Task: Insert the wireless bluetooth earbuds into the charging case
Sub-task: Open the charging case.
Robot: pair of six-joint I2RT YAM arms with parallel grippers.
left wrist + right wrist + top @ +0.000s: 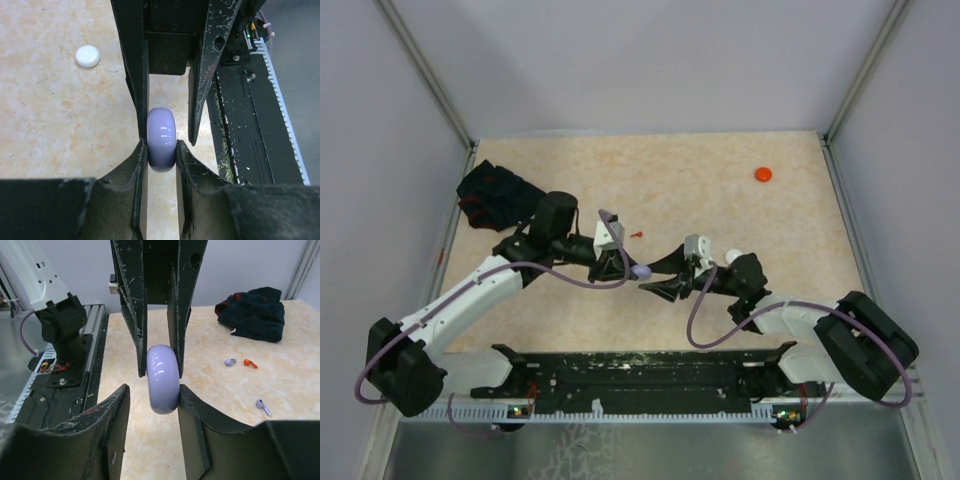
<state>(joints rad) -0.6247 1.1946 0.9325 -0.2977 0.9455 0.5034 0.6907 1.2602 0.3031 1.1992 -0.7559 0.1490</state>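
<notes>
Left fingers [136, 170] are clamping the pale purple charging case [161, 135] edge-on, one finger pressing each flat side. Right fingers [112, 415] are standing apart, straddling the same case from the opposite end; one is touching it, the other is sitting clear. In the right wrist view, three earbuds [230, 361] are lying loose on the counter [215, 390] at 3 o'clock of the case, below the black cloth [252, 312].
</notes>
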